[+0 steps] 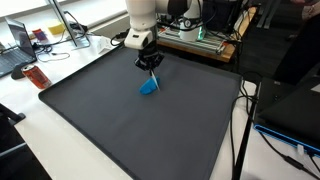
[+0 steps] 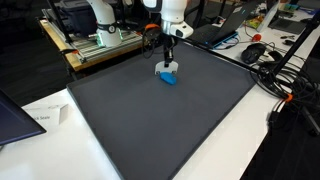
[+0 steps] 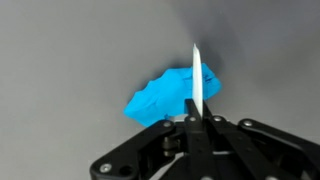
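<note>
My gripper (image 3: 196,103) is shut on a thin, broad white plate (image 3: 197,75), which I see edge-on sticking out past the fingertips. Just beyond the plate lies a crumpled bright blue thing (image 3: 160,97) on the dark grey mat (image 3: 60,50). In both exterior views the gripper (image 1: 150,63) (image 2: 166,58) hangs straight down over the far middle of the mat, close above the blue thing (image 1: 148,87) (image 2: 168,79). The white plate (image 2: 168,69) reaches down to the blue thing; whether they touch I cannot tell.
The mat (image 1: 130,130) covers most of a white table. Behind it stands a wooden bench with metal rails. A red can (image 1: 36,75) and a laptop (image 1: 18,40) sit off one side. Cables (image 2: 275,70) and a paper sheet (image 2: 40,118) lie off the mat.
</note>
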